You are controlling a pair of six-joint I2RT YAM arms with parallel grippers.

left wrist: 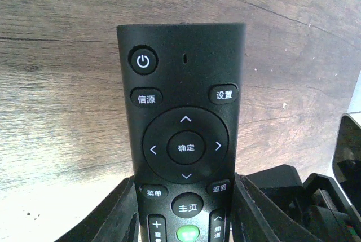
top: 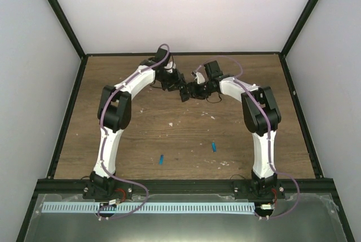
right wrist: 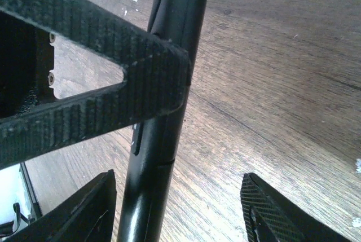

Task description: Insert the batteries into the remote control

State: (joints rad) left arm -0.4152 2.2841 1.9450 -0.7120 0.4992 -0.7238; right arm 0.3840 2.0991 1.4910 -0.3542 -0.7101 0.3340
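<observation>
The left gripper (left wrist: 185,197) is pinched on the remote control (left wrist: 181,84); it could be skewed by the spread right gripper (right wrist: 177,197) closing off-centre.

The near half of the surface (top: 186,135) is open. The left battery (top: 161,159) and right battery (top: 214,146) lie well apart, with bare wood all round each. The far middle is crowded: the left pincer (left wrist: 183,219) clamps the remote control (left wrist: 183,112), and the right pincer (right wrist: 180,214) straddles it with a gap on one side. Walls (top: 34,39) close off the left, right and far edges.
</observation>
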